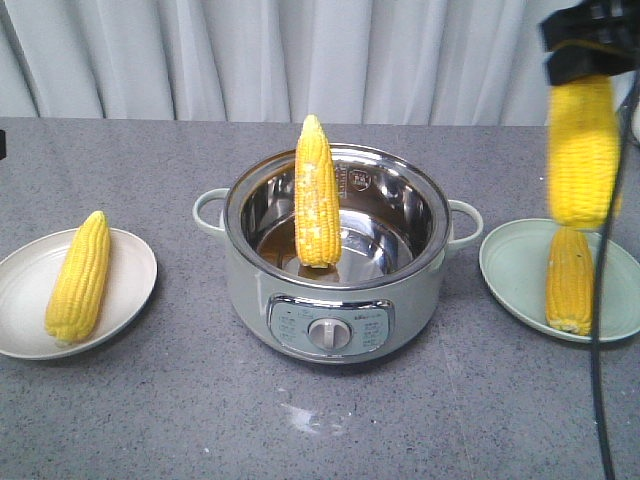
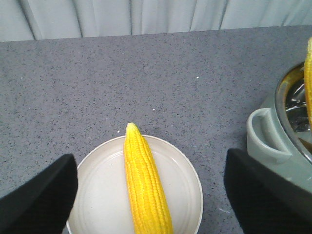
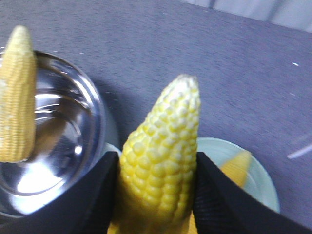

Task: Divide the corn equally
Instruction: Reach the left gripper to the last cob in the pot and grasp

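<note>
On the left of the bench (image 1: 200, 420), a white plate (image 1: 135, 262) with one corn cob (image 1: 78, 277) lying flat. Facing it, left gripper (image 2: 151, 187) wide apart, holding nothing. In the middle, a pot (image 1: 250, 295) with a second cob (image 1: 317, 195) standing up inside. On the right, right gripper (image 3: 156, 168) clamped on a third cob (image 1: 583, 150), long way up and down, just over a green plate (image 1: 510, 262) with a fourth cob (image 1: 569, 280). Probably off to the right next.

Held cob (image 1: 583, 150) blurred in front view, right gripper (image 1: 585, 68) clipped by frame top. Green-plate cob (image 3: 237, 168) mostly hidden behind it in right wrist view. Pot panel labels (image 1: 330, 322) too small to read.
</note>
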Tool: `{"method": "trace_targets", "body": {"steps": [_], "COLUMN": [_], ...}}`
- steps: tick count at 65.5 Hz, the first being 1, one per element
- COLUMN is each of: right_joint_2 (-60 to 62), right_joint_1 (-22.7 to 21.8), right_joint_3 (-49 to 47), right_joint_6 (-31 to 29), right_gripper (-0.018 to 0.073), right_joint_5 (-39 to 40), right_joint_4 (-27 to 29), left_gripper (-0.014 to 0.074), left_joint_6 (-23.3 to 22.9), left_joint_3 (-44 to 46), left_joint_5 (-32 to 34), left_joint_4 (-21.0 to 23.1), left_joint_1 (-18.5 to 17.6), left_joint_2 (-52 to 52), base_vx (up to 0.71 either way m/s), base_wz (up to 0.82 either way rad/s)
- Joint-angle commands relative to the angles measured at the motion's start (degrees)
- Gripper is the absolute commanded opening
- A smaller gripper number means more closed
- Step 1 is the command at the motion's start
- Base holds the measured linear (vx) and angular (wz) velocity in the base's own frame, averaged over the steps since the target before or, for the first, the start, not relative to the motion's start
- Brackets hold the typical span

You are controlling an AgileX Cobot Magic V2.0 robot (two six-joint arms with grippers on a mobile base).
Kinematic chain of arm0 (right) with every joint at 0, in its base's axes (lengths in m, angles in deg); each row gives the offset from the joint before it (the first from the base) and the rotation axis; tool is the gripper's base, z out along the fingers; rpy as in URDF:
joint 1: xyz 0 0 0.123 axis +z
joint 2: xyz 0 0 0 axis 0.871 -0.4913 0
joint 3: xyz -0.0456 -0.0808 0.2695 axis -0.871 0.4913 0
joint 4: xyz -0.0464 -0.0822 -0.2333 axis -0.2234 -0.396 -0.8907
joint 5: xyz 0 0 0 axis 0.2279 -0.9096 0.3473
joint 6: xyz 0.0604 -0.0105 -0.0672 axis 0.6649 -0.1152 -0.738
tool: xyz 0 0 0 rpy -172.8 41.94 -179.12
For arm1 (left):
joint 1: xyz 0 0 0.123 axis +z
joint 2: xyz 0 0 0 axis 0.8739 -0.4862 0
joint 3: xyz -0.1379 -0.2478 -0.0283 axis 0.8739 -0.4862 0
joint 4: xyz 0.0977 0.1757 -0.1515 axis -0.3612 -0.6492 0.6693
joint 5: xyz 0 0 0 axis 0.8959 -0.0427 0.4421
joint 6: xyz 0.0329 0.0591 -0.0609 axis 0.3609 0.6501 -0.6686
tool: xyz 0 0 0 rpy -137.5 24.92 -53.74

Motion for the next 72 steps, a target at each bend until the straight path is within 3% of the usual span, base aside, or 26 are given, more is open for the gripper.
{"method": "trace_targets", "body": {"steps": [1,16,30,37,52,58,62,72], "right_joint_2": [4.6,13.7,17.9,18.1,18.1,18.1,18.1,18.1], "right_joint_1": [-3.6,-9.7,-10.3,-10.3,-10.3,-10.3,-10.3,-10.3], "right_joint_3": [1.3,15.7,19.9,19.9,19.9,19.9,19.9,19.9], "right_joint_6": [-1.9,-1.8,-1.6,-1.6,-1.6,-1.6,-1.6,-1.6], "right_gripper": [0.0081,0.0081,0.0081,0.0081,0.0081,0.0081,0.0081,0.0081], "right_joint_5": [1.6,9.8,9.4,9.4,9.3,9.3,9.3,9.2], "right_joint_4": [1.3,1.6,1.6,1.8,3.1,3.3,3.3,3.3], "left_gripper": [0.0590,0.0590,0.0590,0.0590,0.0590,0.0590,0.0590,0.0590], "left_joint_6": [-0.6,-0.6,-0.5,2.1,16.6,20.4,21.8,22.0], "left_joint_3": [1.4,1.4,1.4,1.5,2.6,4.1,5.8,10.9], "left_joint_5": [3.5,3.6,3.3,3.5,4.0,3.5,3.5,3.6], "left_joint_4": [0.4,0.6,1.6,6.5,24.2,30.1,32.0,32.0], "left_joint_1": [0.0,0.0,-0.1,-0.1,-0.2,-2.1,-4.3,-11.2], "left_joint_2": [0.9,0.9,0.9,0.8,-1.4,-4.5,-6.9,-14.0], "base_vx": [0.00,0.00,0.00,0.00,0.00,0.00,0.00,0.00], "base_wz": [0.00,0.00,0.00,0.00,0.00,0.00,0.00,0.00]}}
